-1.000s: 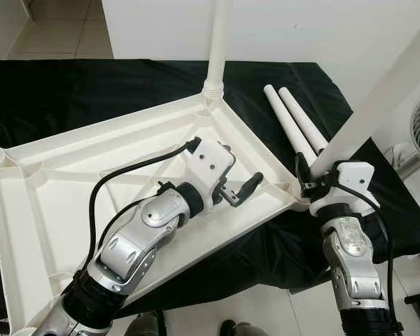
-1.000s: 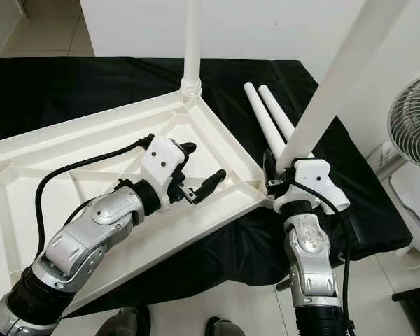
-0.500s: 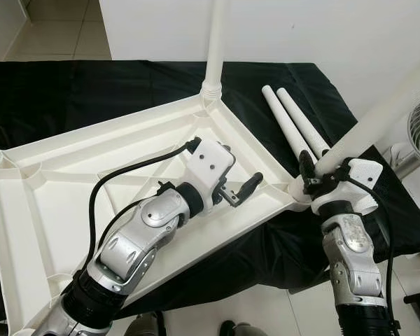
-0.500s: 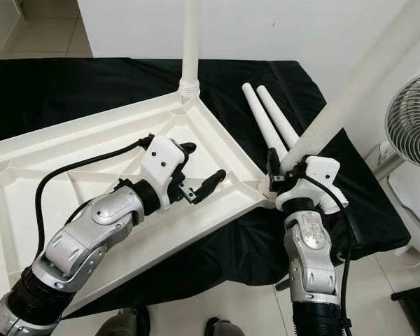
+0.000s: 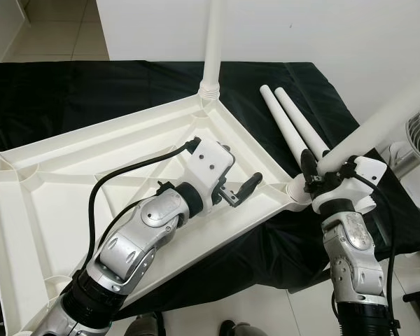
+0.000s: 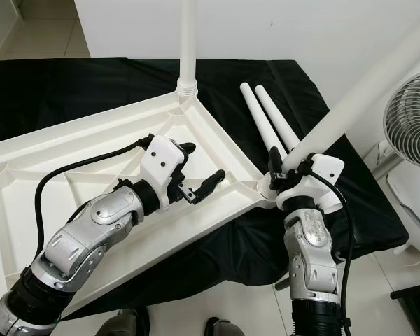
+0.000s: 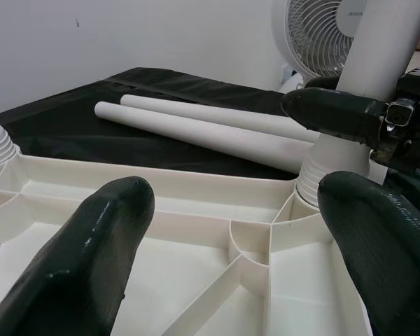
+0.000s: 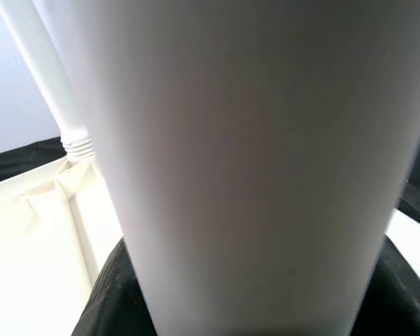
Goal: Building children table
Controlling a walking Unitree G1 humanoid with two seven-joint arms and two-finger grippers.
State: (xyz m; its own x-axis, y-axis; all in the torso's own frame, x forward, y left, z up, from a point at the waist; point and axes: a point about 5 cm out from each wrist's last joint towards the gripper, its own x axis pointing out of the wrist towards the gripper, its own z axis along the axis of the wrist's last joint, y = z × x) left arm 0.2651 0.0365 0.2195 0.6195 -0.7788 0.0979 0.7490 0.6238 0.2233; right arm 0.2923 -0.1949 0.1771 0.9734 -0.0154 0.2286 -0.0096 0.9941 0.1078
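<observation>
A white table top lies upside down on the black cloth. One white leg stands upright in its far corner socket. My right gripper is shut on a second white leg, just above the near right corner socket. This leg's lower end sits at that socket, and the leg leans strongly to the right. The same leg is close up in the right wrist view. My left gripper is open over the ribbed underside, a short way left of that socket, holding nothing.
Two loose white legs lie side by side on the black cloth behind the right gripper. A white fan stands off the table's right edge. Tiled floor lies below the table's front edge.
The leg in my right gripper has tipped further down to the right, and the gripper has turned with it. The left arm and the table top have stayed in place.
</observation>
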